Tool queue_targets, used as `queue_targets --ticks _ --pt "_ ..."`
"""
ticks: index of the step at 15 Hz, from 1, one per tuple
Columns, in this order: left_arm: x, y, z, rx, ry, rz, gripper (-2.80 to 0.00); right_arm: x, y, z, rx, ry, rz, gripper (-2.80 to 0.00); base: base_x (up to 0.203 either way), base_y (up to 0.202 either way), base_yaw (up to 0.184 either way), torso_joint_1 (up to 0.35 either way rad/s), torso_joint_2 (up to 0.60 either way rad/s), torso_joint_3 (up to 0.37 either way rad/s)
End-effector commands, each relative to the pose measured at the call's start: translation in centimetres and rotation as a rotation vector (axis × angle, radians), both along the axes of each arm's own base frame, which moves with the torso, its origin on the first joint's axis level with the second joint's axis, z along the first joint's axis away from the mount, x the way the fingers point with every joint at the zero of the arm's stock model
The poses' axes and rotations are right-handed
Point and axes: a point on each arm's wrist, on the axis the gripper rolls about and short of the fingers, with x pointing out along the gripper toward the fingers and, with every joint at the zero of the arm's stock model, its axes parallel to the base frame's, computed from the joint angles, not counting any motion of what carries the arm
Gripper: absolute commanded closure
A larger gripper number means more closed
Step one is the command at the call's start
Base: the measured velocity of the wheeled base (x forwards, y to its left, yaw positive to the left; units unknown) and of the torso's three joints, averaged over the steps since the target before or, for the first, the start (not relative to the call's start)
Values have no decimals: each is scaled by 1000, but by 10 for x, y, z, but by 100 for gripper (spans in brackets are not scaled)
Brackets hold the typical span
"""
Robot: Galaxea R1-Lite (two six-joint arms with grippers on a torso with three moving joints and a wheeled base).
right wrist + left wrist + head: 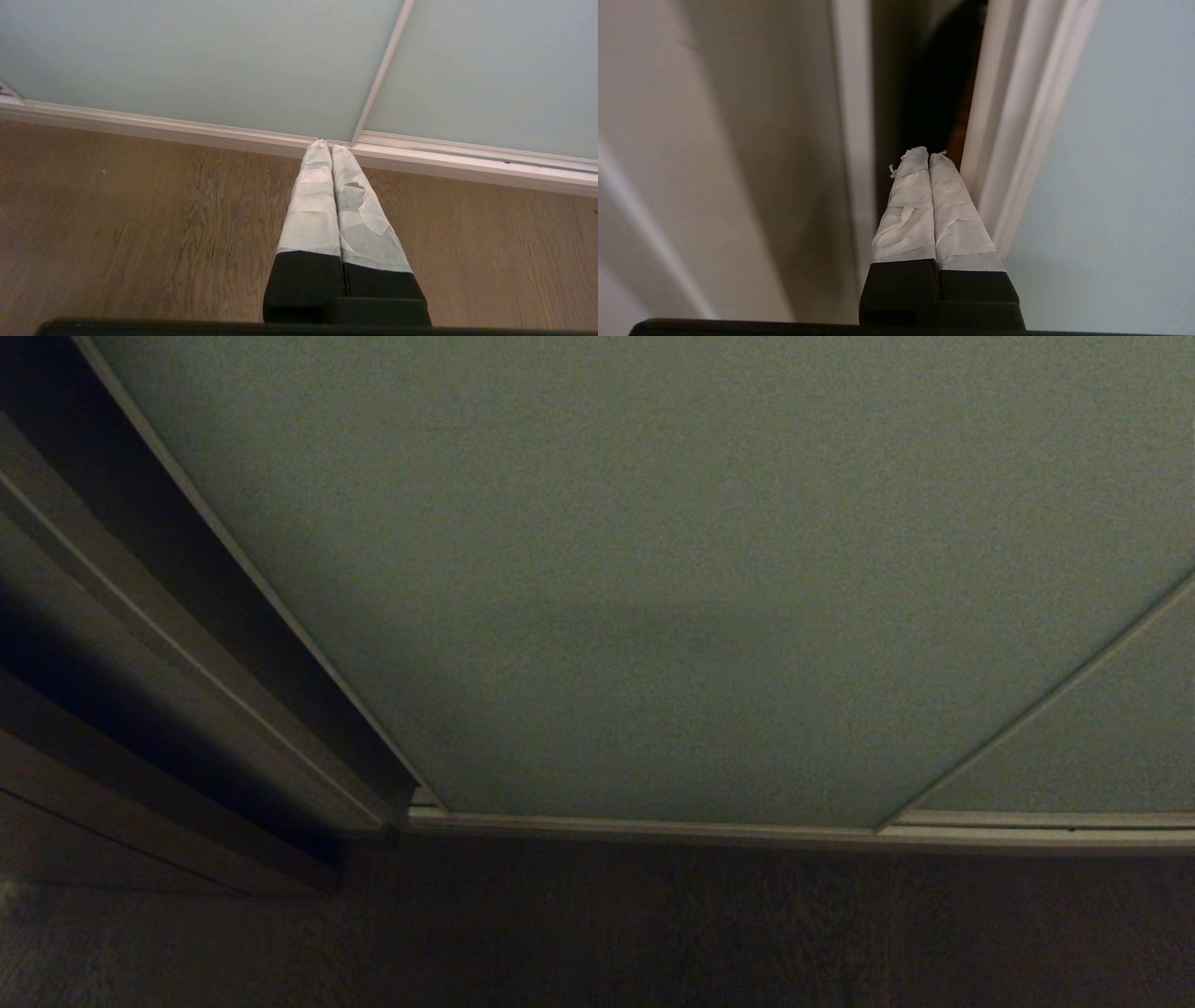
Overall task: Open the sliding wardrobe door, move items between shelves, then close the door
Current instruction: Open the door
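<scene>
Head view is showing the sliding wardrobe door (653,569), a matte pale grey-green panel, filling most of the picture, with its slim light metal frame (644,827) running along the bottom above a dark wooden floor (653,933). A pale frame (159,653) is standing at the door's left edge, and a second grey-green panel (1092,747) is showing at the right beyond a thin divider. Neither arm is appearing in this view.

Left wrist view is showing the left gripper (929,155) with its two tape-wrapped fingers (908,210) pressed together and holding nothing. Its tips are pointing into a narrow dark gap (934,93) between the door's light edge profile and a pale upright surface; whether they are touching the door edge cannot be told.

Right wrist view is showing the right gripper (326,143) hanging above the wood-grain floor, fingers likewise closed together and empty, tips pointing toward the bottom rail where the two panels meet.

No plush toys or shelves are showing anywhere.
</scene>
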Motion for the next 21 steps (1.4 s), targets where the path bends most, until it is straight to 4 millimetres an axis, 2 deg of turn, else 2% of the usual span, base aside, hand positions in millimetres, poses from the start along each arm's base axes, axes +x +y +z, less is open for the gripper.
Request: queue_targets --ticks 1,8,16,19,21 --pt "-1 -8 0 -3 12 -34 0 0 0 0 0 -2 2 0 0 0 0 0 0 0" --pt "5 -49 -6 0 113 -206 0 0 0 0 0 -2 2 0 0 0 0 0 0 0" --pt "8 -115 -23 96 233 -485 0 0 0 0 -1 -2 0 0 0 0 0 0 0 0" --pt "5 -119 -24 85 241 -510 0 0 0 0 0 -2 1 0 0 0 0 0 0 0" --pt "0 -112 -24 78 239 -479 0 0 0 0 0 -2 2 0 0 0 0 0 0 0"
